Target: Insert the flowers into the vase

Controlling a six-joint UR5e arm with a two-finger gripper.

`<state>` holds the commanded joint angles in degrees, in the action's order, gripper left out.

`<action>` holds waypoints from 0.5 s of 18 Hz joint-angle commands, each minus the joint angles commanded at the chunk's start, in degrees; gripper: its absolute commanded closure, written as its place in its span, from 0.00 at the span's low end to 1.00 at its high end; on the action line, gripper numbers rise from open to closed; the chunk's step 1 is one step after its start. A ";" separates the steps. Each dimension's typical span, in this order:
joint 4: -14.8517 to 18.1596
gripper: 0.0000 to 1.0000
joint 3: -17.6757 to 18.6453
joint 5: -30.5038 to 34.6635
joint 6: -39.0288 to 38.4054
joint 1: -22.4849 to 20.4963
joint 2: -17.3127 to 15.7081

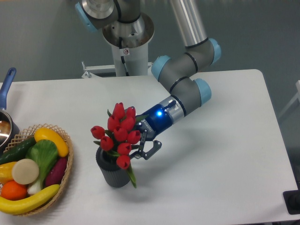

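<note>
The flowers [120, 134], a bunch of red tulip buds with green leaves, stand with their stems in the dark grey ribbed vase [111, 172] at the front middle of the table. The buds lean a little to the right over the vase's mouth, and one leaf hangs down its right side. My gripper [144, 146] reaches in from the right, just beside the bunch and above the vase's rim. Its fingers look spread apart; one dark finger [153, 149] shows clear of the stems, and the other is partly hidden behind the buds.
A woven basket [69, 161] of toy fruit and vegetables sits at the front left, close to the vase. A pot with a blue handle [6, 84] is at the left edge. The robot's base [125, 51] stands at the table's back.
</note>
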<state>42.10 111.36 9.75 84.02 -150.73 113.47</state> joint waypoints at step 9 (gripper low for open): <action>0.00 0.00 -3.95 12.28 -0.18 -2.46 -5.70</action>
<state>42.10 107.41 22.03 83.85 -153.19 107.76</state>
